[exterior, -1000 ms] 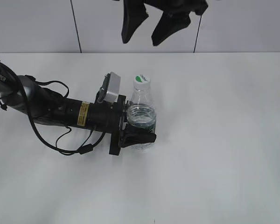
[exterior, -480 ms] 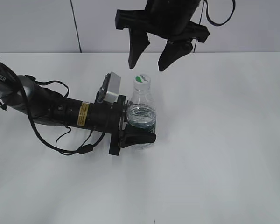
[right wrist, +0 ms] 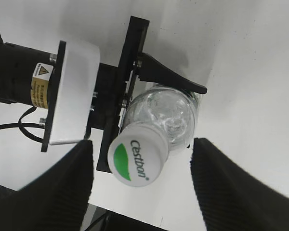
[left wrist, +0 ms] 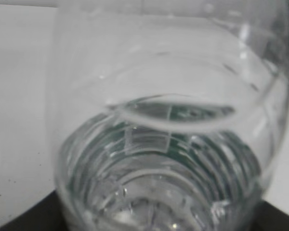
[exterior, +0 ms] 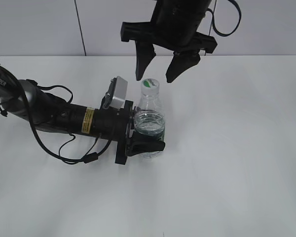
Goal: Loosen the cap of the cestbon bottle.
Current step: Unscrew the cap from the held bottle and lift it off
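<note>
I hold the small clear plastic cestbon bottle (exterior: 150, 126) upright on the plain white surface (exterior: 237, 163), my black left hand (exterior: 144, 140) clamped around its lower body at the dark green label band. The left arm lies low along the surface and reaches the bottle from its left side in the exterior view, with a grey camera block (exterior: 118, 93) just beside the bottle's shoulder. In the left wrist view the bottle's clear ribbed wall (left wrist: 164, 159) fills almost everything, so that hand's fingers barely show there.

The bottle's long axis runs straight up, and at its top sits the small round white plastic cap (exterior: 149, 84) with its green leaf mark. My black right hand (exterior: 158, 76) hangs directly above the cap, pointing down the same axis, fingers spread wide and gripping nothing. One fingertip (exterior: 140, 74) is just left of the cap and the other is to its right, both a little above its rim. The right wrist view confirms it: the cap (right wrist: 137, 160) lies between the two dark pads (right wrist: 62, 178), touching neither.

By my judgement this right hand is the one placed for the cap; it needs to drop straight down, close, then twist.
</note>
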